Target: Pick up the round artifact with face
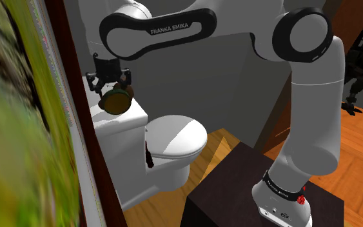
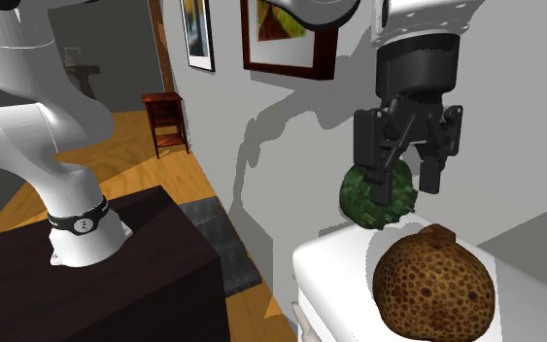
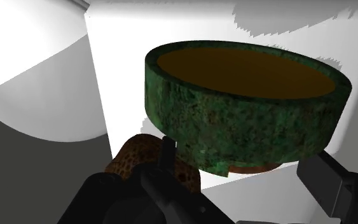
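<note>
Spanning the scene: white arm [image 1: 312, 116] with dark joints, ending at the end effector over a toilet tank.

Item: white toilet [image 1: 173, 138], seat lid down, bowl below the end effector and towards the stand. Its tank lid [image 2: 334, 264] lies directly under the end effector.

Item: dark box stand [image 1: 238, 193], well apart from the end effector, on a wooden floor [image 1: 360, 161].

Item: framed picture [image 2: 286, 34] on the grey wall, above the end effector and to one side of it.

Item: brown pitted rounded lump [image 2: 434, 284], resting on the tank lid, just beside and below the end effector; apart from the fingers.

Item: round artifact [image 2: 378, 197], a thick disc with a mottled green wall and a flat brown-orange face, as the wrist view [image 3: 247, 121] shows. Located between the fingers, hanging below the palm, with a gap under it to the tank lid. Near the brown lump; contact between the two cannot be judged.

Item: all-black end effector [image 2: 407, 180], pointing down, fingers closed at a middling width onto the artifact's green wall, one on each side.
</note>
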{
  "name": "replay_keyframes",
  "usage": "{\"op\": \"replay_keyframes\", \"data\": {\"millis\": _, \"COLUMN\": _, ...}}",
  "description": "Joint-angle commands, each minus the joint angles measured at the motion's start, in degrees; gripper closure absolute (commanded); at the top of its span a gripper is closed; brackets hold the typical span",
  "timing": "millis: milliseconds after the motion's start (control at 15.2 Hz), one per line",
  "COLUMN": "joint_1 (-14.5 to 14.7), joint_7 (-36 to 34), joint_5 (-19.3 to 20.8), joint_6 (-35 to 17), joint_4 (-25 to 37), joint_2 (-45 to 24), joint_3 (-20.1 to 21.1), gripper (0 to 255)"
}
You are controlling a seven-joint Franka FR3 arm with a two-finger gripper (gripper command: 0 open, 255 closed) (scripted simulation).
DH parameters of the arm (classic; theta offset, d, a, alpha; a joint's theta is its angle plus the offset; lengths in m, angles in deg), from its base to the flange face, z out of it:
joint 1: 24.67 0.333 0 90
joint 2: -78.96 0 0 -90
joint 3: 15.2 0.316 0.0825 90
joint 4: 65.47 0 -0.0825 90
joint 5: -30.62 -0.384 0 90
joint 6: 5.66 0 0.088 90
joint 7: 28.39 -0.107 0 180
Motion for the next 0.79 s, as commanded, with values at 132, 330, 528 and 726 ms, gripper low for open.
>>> {"op": "replay_keyframes", "data": {"millis": 132, "joint_1": 0.34, "joint_7": 0.79, "joint_5": -0.38, "joint_6": 2.79, "joint_4": 2.75, "joint_2": 0.18, "joint_3": 0.18, "gripper": 255}}
{"op": "replay_keyframes", "data": {"millis": 330, "joint_1": 0.69, "joint_7": 1.4, "joint_5": -0.55, "joint_6": 5.02, "joint_4": 5.13, "joint_2": 0.12, "joint_3": 0.28, "gripper": 255}}
{"op": "replay_keyframes", "data": {"millis": 528, "joint_1": 1.13, "joint_7": 1.99, "joint_5": -0.61, "joint_6": 7.34, "joint_4": 7.75, "joint_2": -0.09, "joint_3": 0.35, "gripper": 255}}
{"op": "replay_keyframes", "data": {"millis": 726, "joint_1": 1.33, "joint_7": 2.21, "joint_5": -0.62, "joint_6": 8.26, "joint_4": 8.81, "joint_2": -0.2, "joint_3": 0.37, "gripper": 255}}
